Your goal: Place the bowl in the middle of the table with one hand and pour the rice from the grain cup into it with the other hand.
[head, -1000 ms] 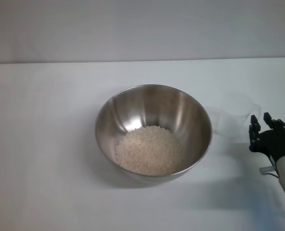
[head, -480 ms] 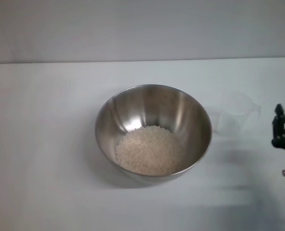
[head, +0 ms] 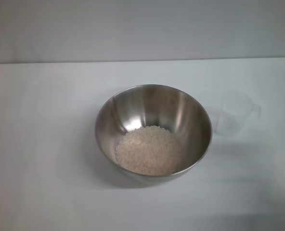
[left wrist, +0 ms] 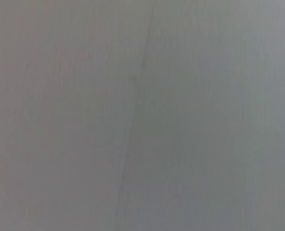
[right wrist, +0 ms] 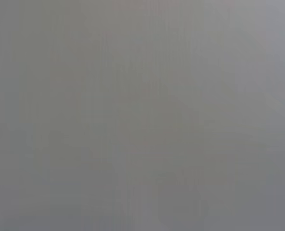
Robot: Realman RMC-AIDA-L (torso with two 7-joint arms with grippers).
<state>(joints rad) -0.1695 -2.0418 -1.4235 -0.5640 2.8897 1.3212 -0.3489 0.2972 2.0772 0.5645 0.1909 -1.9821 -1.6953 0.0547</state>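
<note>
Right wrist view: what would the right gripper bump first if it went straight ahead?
Hard to say: the gripper is out of sight. That view shows only plain grey, so neither bowl nor grain cup seems to lie ahead.

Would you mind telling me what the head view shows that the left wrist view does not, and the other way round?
Only the head view shows the bowl in the middle of the table, the rice piled inside it, and the grain cup standing apart on the robot's right of the bowl, seemingly empty. Only the left wrist view shows a plain grey surface with a faint line, nothing nameable. Both share one thing: neither gripper is in view.
</note>
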